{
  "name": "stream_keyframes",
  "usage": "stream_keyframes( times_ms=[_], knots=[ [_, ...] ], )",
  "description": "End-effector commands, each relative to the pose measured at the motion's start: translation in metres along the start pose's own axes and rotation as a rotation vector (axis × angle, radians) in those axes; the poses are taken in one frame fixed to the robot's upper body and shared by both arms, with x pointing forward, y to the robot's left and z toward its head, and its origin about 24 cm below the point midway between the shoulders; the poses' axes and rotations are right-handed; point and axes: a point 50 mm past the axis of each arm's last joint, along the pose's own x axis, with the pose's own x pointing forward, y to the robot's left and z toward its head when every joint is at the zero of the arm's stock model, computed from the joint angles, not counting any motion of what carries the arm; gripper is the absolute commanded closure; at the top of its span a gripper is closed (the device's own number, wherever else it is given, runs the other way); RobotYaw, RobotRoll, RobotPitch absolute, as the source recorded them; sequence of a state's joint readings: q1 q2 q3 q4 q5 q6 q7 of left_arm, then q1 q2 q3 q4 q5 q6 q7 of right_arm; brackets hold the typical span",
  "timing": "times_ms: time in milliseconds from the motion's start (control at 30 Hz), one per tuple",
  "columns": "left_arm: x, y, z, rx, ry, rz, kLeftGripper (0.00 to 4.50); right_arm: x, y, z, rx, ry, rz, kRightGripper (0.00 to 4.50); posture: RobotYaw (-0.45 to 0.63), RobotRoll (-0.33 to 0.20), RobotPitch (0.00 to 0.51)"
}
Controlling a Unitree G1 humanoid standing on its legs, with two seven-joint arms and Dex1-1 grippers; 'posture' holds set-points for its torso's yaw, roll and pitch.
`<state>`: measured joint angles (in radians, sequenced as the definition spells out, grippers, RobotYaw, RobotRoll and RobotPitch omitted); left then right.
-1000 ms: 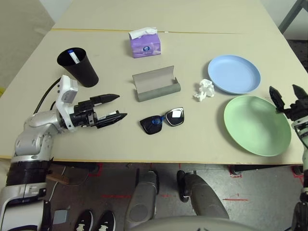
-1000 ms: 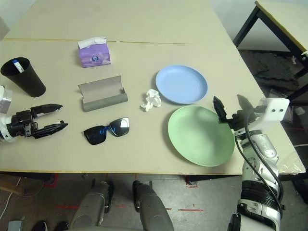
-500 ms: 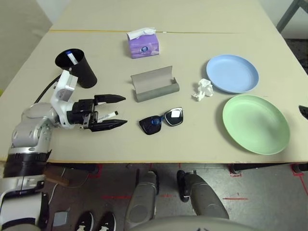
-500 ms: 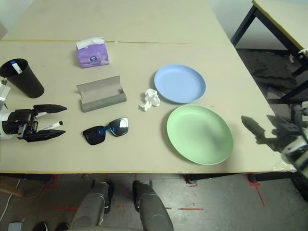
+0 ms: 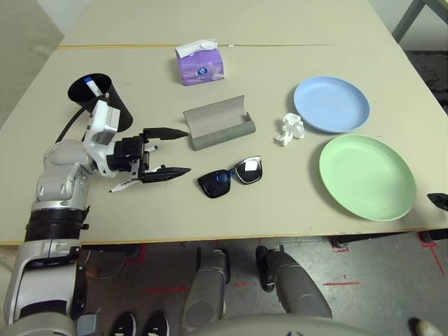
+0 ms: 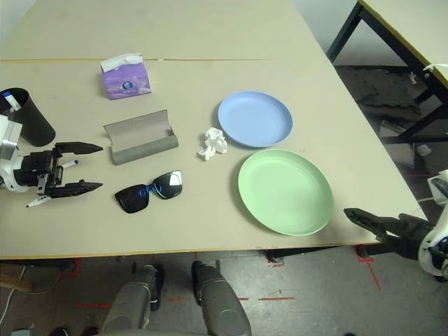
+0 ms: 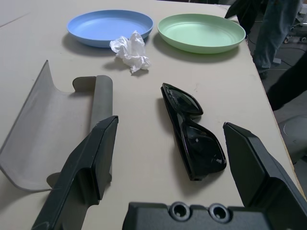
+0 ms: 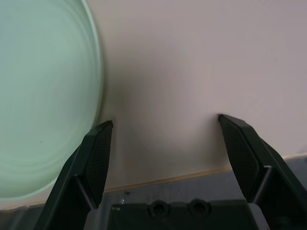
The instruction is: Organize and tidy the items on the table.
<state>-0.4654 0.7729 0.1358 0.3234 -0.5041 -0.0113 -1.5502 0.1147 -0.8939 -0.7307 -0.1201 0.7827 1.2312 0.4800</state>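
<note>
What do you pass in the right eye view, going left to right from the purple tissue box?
Purple tissue box → crumpled white tissue → blue plate → green plate → right gripper

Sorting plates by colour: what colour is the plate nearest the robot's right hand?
Light green, best in the right eye view.

- Bright, even light on the table [image 5: 280,203]
- White glare on the sunglasses [image 5: 246,171], ahead of the left fingers [image 5: 164,174]
- Soft shadows beneath both plates [image 7: 112,26], farther ahead
- Right wrist view dimmer, diffuse shadow between the right fingers [image 8: 244,158]
</note>
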Motion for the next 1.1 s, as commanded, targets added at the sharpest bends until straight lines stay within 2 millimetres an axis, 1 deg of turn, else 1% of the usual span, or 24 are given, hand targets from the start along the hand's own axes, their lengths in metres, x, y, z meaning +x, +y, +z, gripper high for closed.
stream_keyframes(
  times_ms=[33, 267, 467, 600, 700, 800, 900, 1000, 1100],
  knots=[
    [0.002, -0.007, -0.005, -0.009, 0.02, -0.013, 0.05, 0.014, 0.001, -0.01, 0.024, 0.035, 0.011, 0.0, -0.08, 0.0, 0.241],
    [0.003, -0.009, -0.005, -0.007, 0.012, 0.005, 0.05, 0.022, 0.005, -0.005, 0.005, 0.045, 0.044, 0.0, -0.06, 0.0, 0.242],
    [0.003, -0.015, -0.007, -0.018, 0.012, 0.01, 0.05, 0.031, 0.017, 0.003, -0.015, 0.043, 0.116, 0.0, -0.05, 0.0, 0.245],
    [0.002, -0.017, -0.007, -0.024, 0.014, 0.013, 0.05, 0.03, 0.023, 0.007, -0.029, 0.051, 0.143, 0.0, -0.05, 0.0, 0.246],
    [0.002, -0.018, -0.007, -0.028, 0.015, 0.011, 0.05, 0.026, 0.023, 0.009, -0.021, 0.054, 0.151, 0.0, -0.04, 0.0, 0.248],
    [0.003, -0.019, -0.008, -0.031, 0.015, 0.007, 0.05, 0.02, 0.018, 0.009, -0.023, 0.067, 0.139, 0.0, -0.05, 0.0, 0.247],
    [0.004, -0.019, -0.008, -0.032, 0.017, 0.002, 0.05, 0.01, 0.015, 0.015, -0.027, 0.066, 0.133, 0.0, -0.06, 0.0, 0.249],
    [0.004, -0.017, -0.008, -0.032, 0.019, 0.001, 0.05, -0.001, 0.02, 0.023, -0.031, 0.068, 0.153, 0.0, -0.07, 0.0, 0.249],
    [0.004, -0.015, -0.009, -0.033, 0.021, -0.001, 0.05, -0.008, 0.027, 0.029, -0.044, 0.08, 0.176, 0.0, -0.08, 0.0, 0.248]
  ],
)
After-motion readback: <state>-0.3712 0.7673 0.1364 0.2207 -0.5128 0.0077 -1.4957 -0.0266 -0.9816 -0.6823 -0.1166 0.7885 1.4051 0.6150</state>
